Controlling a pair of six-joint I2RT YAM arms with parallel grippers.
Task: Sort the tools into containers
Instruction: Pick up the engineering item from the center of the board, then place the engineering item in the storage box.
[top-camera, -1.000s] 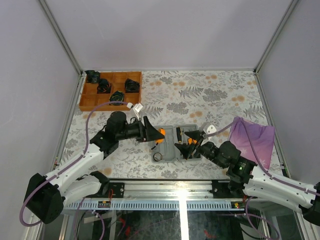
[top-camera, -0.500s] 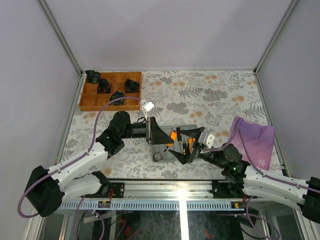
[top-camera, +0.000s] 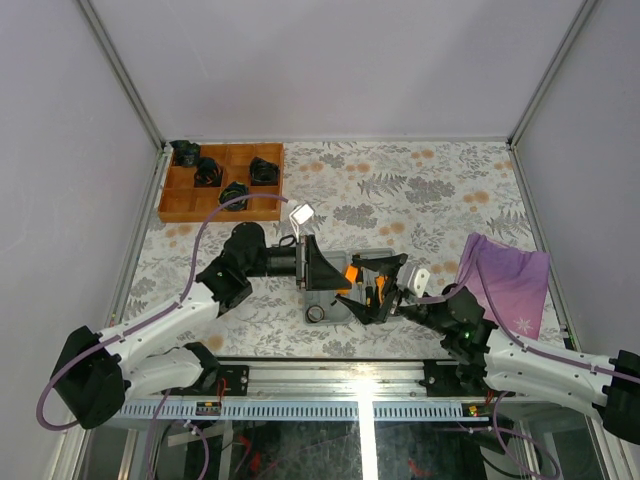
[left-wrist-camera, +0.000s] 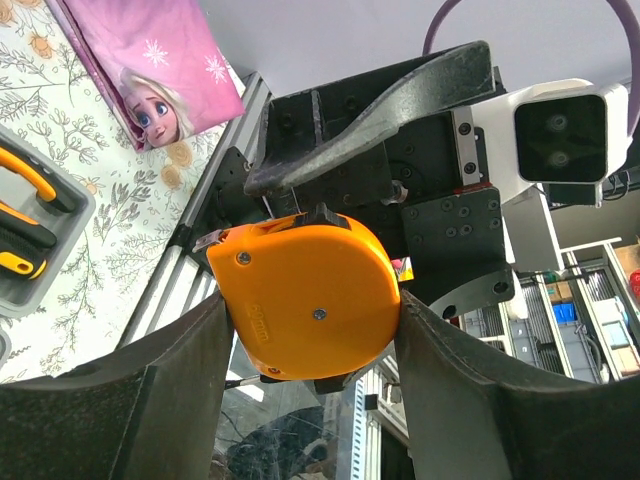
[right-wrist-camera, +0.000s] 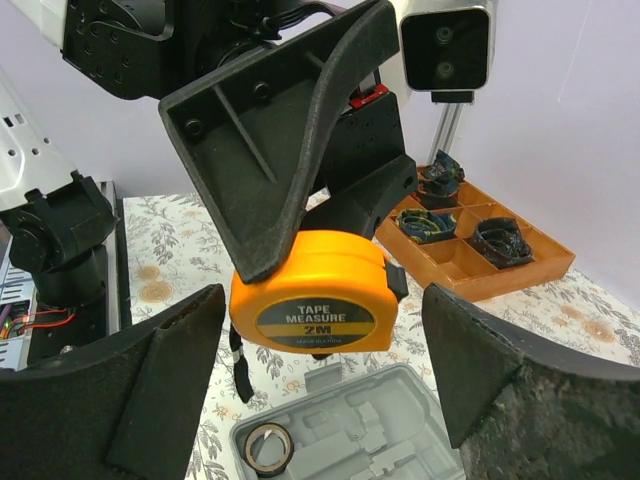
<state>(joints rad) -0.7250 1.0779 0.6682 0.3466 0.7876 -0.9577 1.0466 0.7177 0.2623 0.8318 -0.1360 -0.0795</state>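
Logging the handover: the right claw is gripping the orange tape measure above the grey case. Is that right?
Not quite: the left claw is gripping the orange tape measure above the grey case. The left wrist view shows it pinched between that claw's fingers.

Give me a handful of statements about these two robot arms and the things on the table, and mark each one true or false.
1. The left gripper holds the orange tape measure. True.
2. The right gripper is clamped on it too. False: it is open, its fingers on either side of the tape measure with gaps.
3. The grey case is closed. False: it lies open, with orange-handled tools inside.
4. An orange tray sits at the table's far left corner. True.
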